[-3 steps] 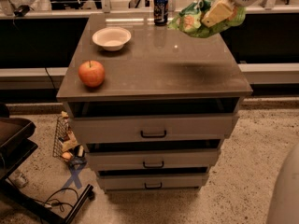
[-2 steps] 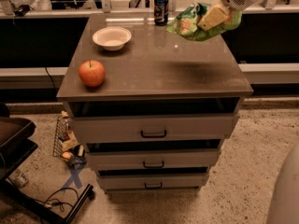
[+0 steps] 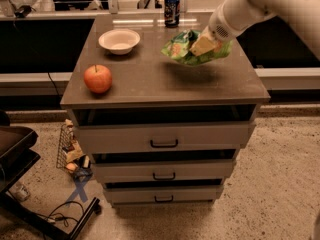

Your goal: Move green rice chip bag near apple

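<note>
Camera view: a drawer cabinet seen from the front and above, with the arm entering from the upper right.
Gripper point(image 3: 201, 45): over the far right part of the cabinet top point(image 3: 165, 84), its pale fingers clamped on the top of the green rice chip bag.
Green rice chip bag point(image 3: 177, 49): crumpled, held clear of the surface, with its shadow on the top beneath it; right of the bowl and on the near side of the soda can.
Apple point(image 3: 98, 78): upright with its stem up, at the near left of the top, well apart from the bag.
Bowl point(image 3: 119, 40): white and shallow, at the far left, beyond the apple.
Soda can point(image 3: 171, 10): dark blue, standing at the far edge, centre.
Drawers point(image 3: 164, 138): three, stacked below the top, each with a dark handle.
Floor, left: a wire basket point(image 3: 69, 150) of small items beside the cabinet.
</note>
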### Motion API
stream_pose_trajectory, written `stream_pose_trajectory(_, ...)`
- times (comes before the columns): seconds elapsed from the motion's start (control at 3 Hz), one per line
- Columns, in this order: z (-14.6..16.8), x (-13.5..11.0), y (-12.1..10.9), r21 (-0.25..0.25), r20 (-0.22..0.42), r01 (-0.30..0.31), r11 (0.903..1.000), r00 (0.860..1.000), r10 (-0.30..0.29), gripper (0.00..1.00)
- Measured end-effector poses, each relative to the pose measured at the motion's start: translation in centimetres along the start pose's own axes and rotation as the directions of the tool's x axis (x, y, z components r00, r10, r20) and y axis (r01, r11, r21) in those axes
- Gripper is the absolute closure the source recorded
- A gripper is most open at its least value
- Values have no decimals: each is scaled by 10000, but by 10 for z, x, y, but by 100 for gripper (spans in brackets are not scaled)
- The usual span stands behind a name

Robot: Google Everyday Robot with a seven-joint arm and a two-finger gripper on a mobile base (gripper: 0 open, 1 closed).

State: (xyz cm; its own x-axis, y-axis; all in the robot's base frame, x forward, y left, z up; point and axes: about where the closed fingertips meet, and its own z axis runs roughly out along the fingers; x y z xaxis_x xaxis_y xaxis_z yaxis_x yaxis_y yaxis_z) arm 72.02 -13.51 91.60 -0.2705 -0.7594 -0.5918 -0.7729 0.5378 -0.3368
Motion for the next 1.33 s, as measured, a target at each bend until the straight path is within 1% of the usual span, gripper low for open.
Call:
stream_pose_trajectory(0.33, 34, -9, 19, 28, 687, -732, 9973, 9950, 728, 100)
stream_pose_trajectory(0.67, 28, -36, 32, 84, 1770, -905, 9959, 9803, 876, 100)
stream_pose_trajectory(1.0, 2, -64, 50, 195, 2683, -589, 9981, 9619, 516, 100)
stream_pose_trajectory(1.33, -18, -68, 62, 343, 2931, -587, 9977, 9550, 461, 100)
